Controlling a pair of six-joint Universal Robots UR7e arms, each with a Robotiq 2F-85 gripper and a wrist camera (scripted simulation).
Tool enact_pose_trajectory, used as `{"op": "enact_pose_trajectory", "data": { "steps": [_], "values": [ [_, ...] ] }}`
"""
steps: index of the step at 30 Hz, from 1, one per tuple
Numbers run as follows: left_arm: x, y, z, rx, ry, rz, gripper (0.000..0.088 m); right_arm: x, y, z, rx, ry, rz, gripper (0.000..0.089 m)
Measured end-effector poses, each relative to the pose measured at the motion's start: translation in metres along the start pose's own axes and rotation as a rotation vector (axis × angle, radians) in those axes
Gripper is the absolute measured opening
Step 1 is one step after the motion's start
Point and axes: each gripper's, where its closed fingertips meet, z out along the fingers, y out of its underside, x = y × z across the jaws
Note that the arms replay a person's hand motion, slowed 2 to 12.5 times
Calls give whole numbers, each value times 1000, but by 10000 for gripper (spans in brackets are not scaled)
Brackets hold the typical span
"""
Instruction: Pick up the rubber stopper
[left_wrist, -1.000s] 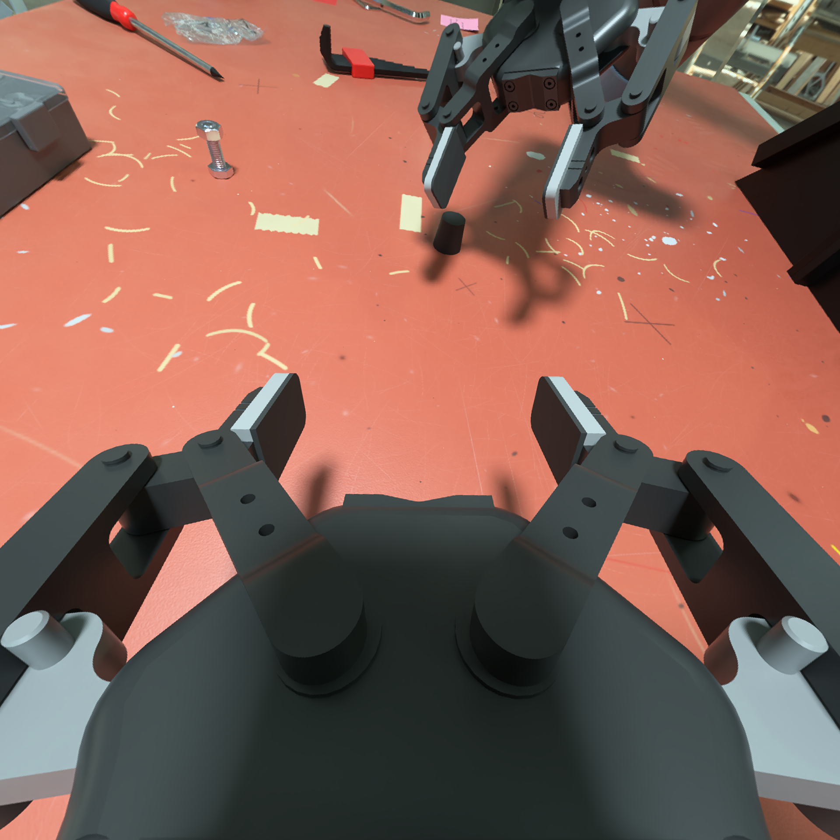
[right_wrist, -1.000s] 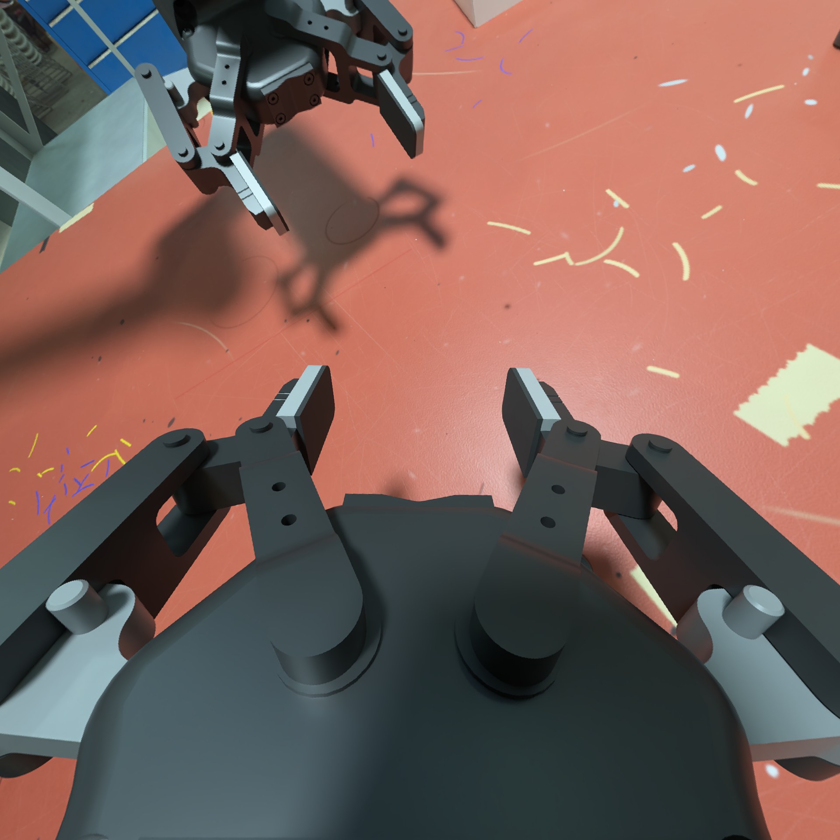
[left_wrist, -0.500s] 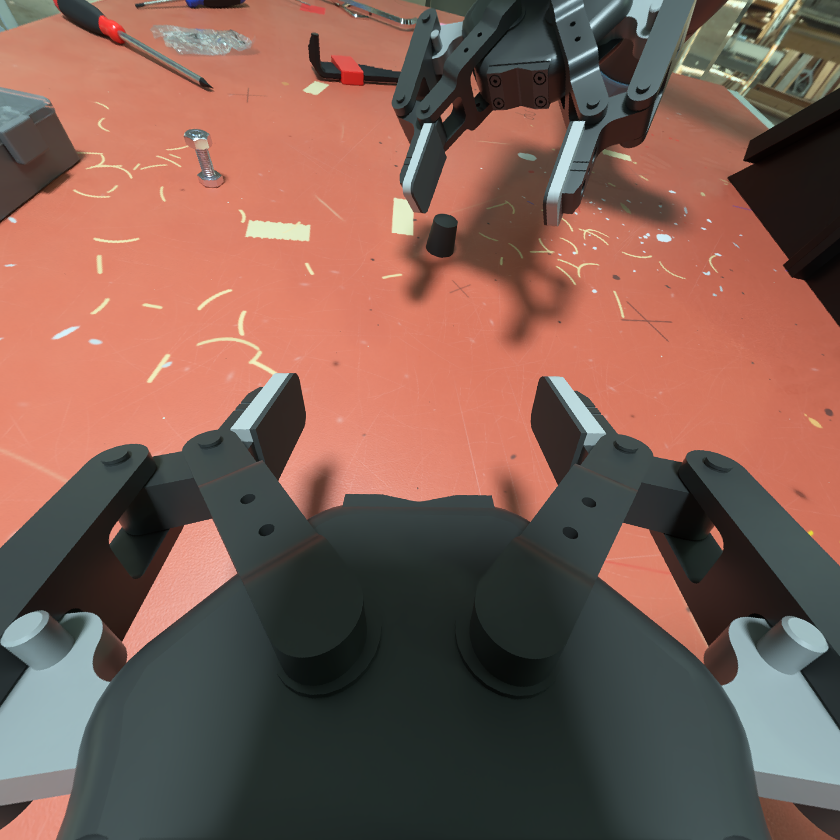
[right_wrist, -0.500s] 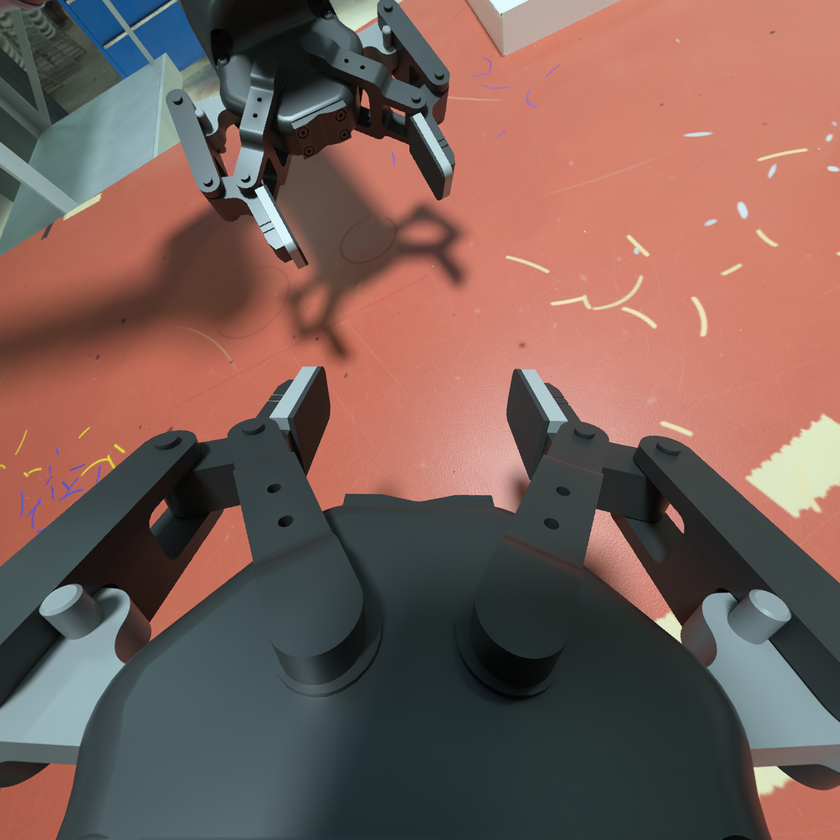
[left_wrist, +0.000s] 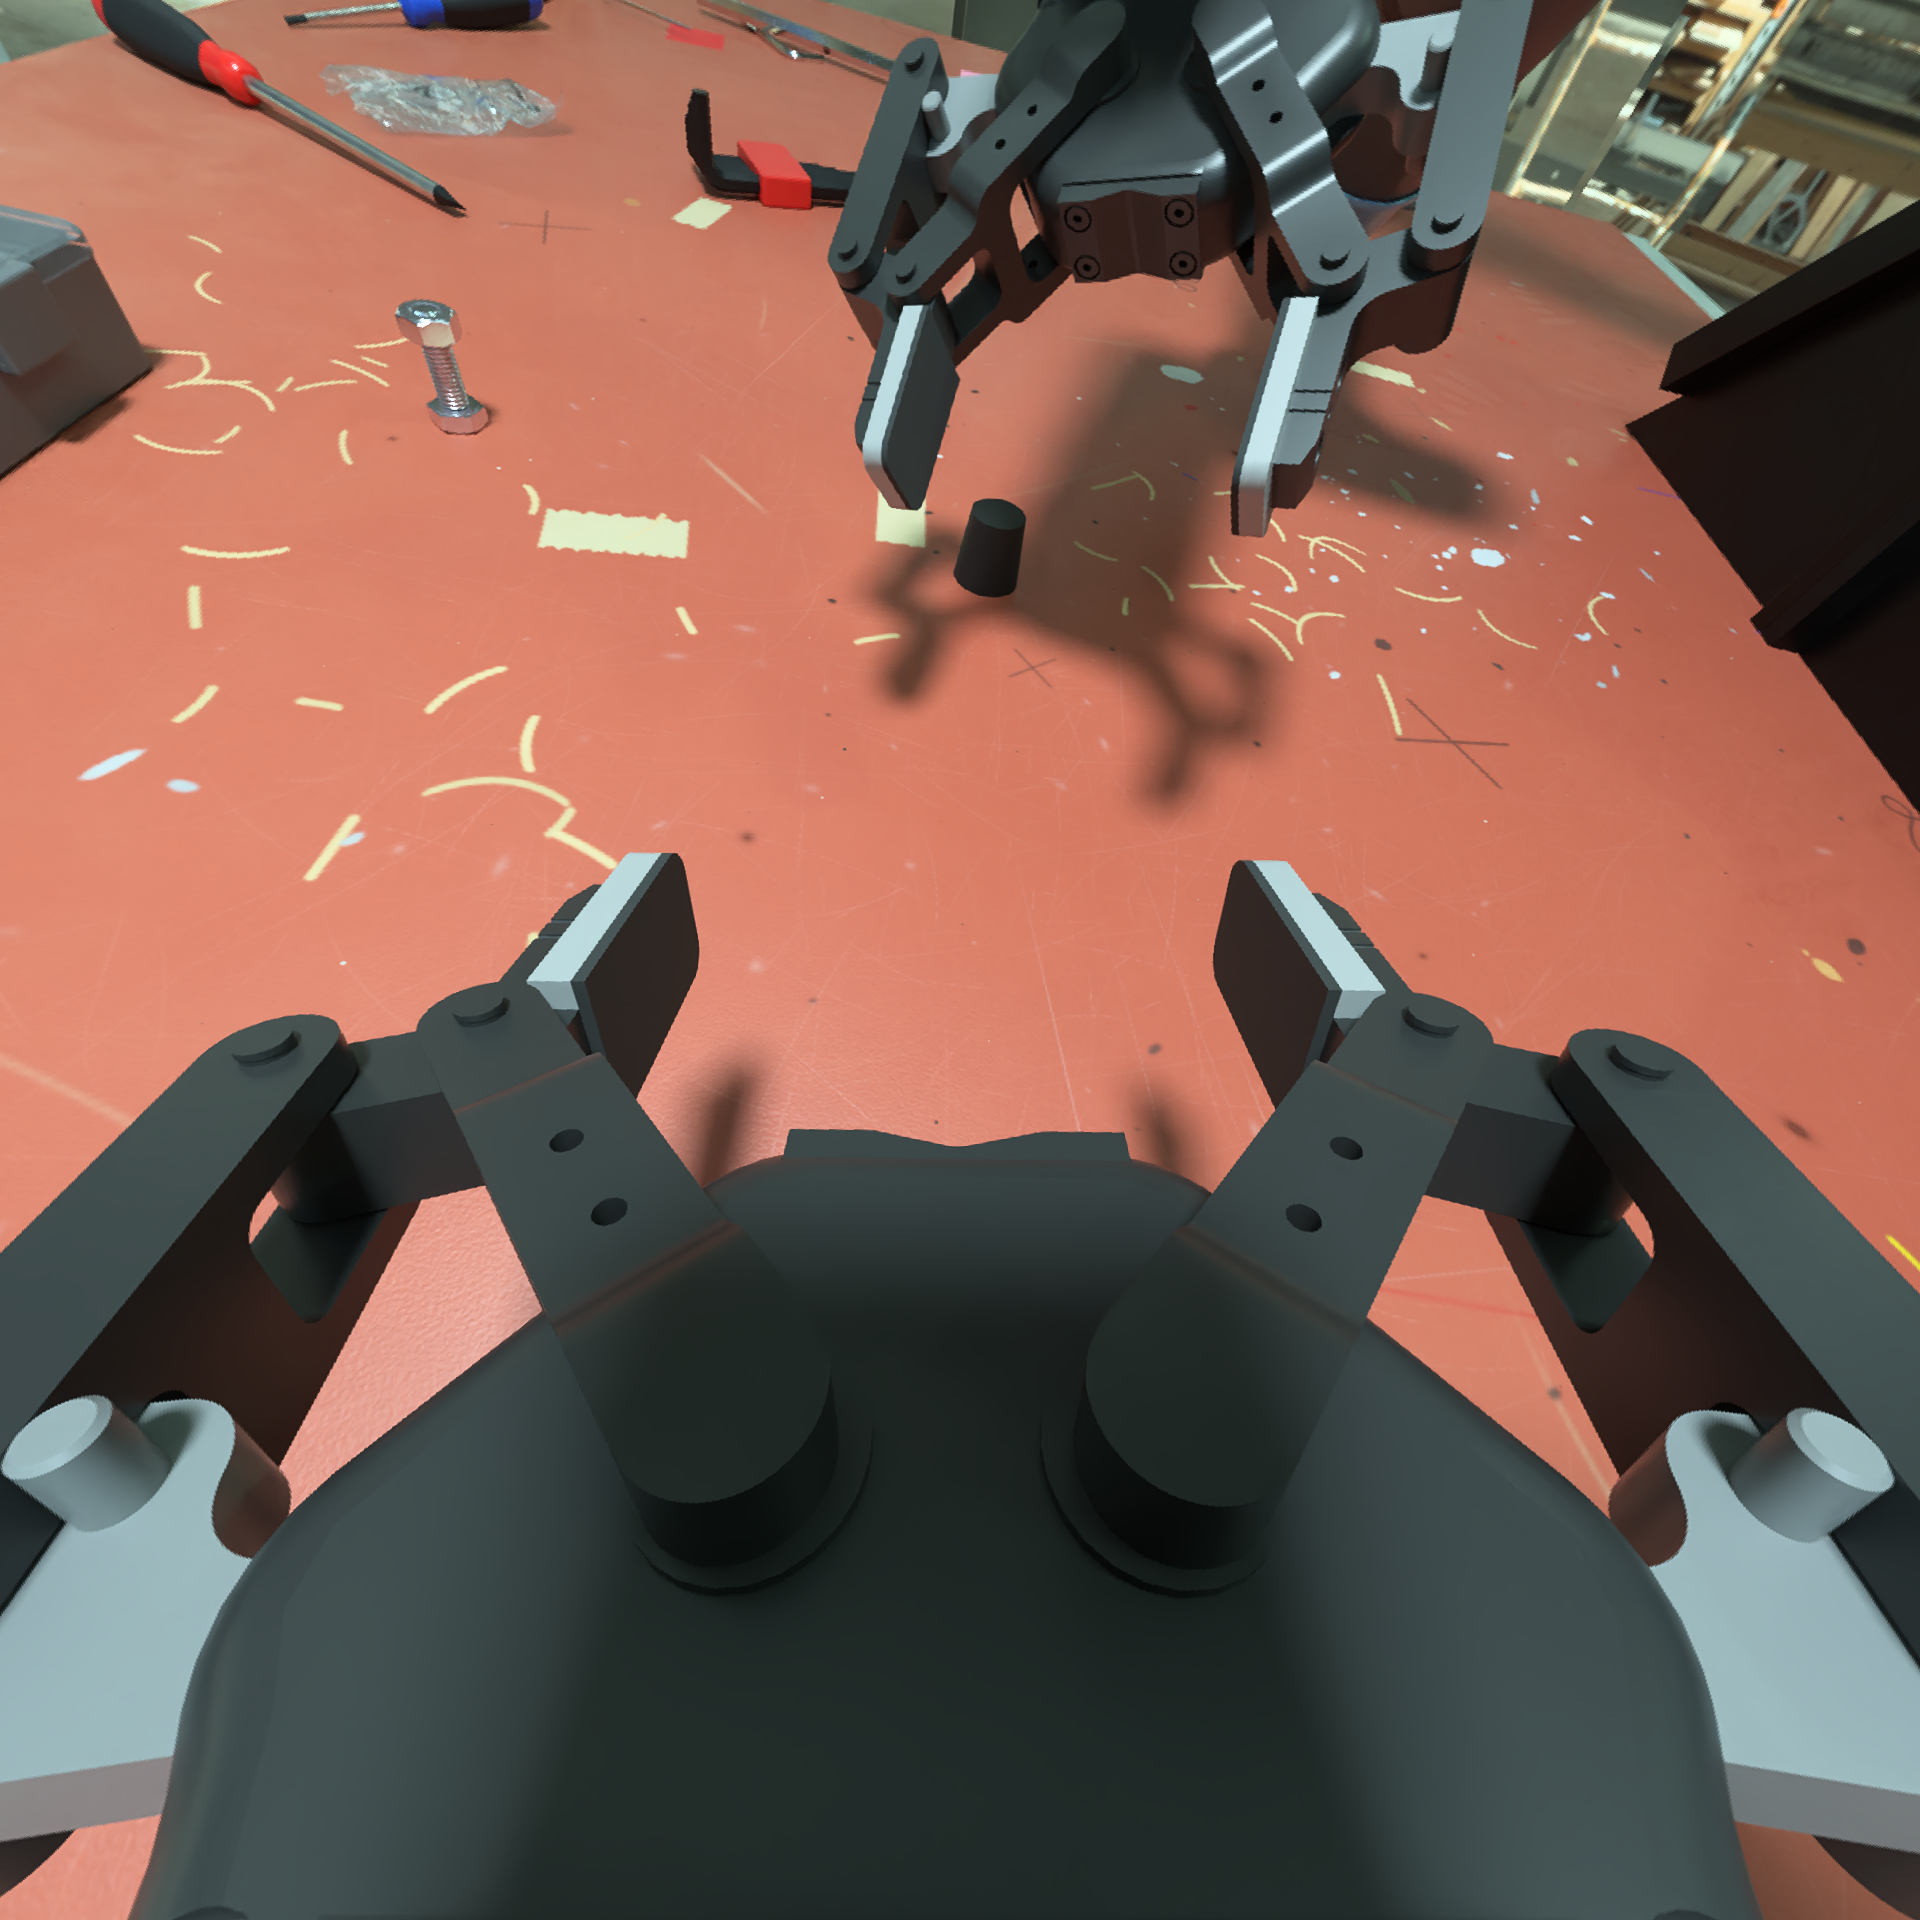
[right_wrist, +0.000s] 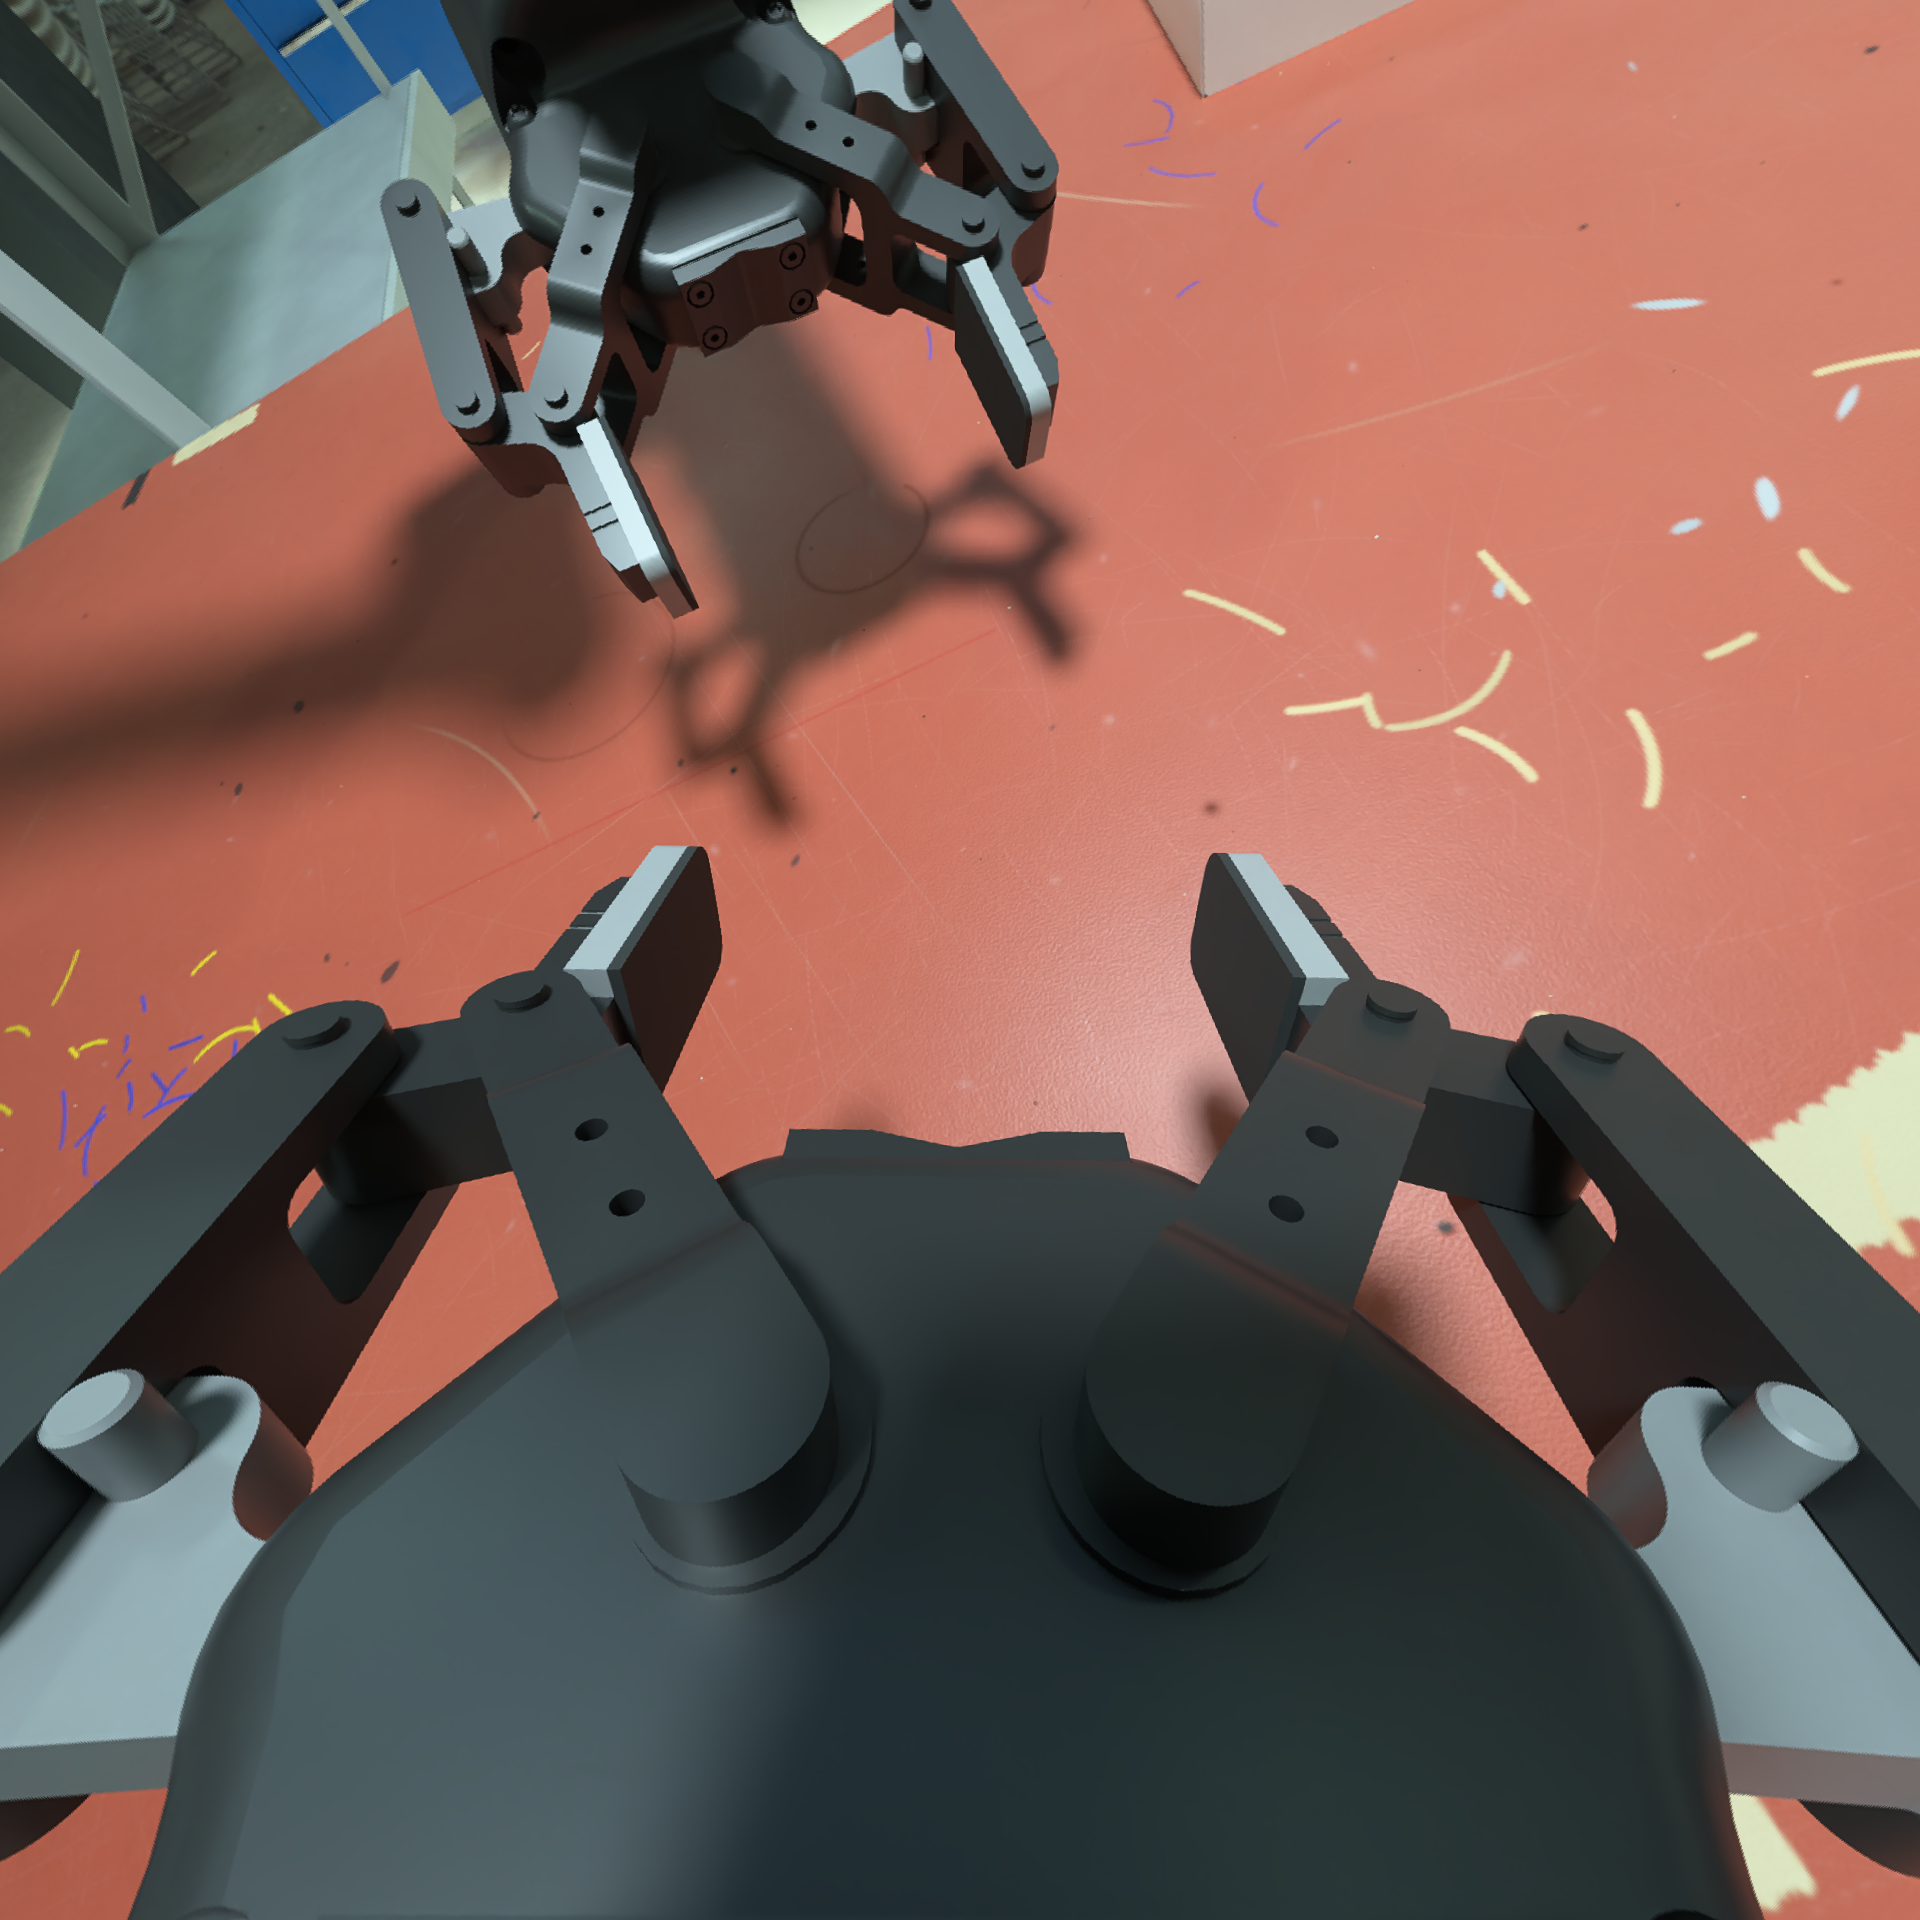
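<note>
The rubber stopper (left_wrist: 989, 548) stood upright on the red table (left_wrist: 935, 831), below the right gripper (left_wrist: 1081, 468), whose jaws were wide, likely to straddle it; left gripper (left_wrist: 956, 935) hung wide, empty, well apart.

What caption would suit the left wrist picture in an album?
Open left gripper in front, open right gripper hanging above a small black rubber stopper on the red table.

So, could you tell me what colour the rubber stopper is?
Black; the rubber stopper shows best in the left wrist view.
</note>
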Motion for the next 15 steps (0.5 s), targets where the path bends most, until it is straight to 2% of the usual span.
{"op": "enact_pose_trajectory", "data": {
  "steps": [15],
  "values": [
    [5,0,3,-3,8,1,854,-1,2,2,-16,-60,1,830]
  ]
}}
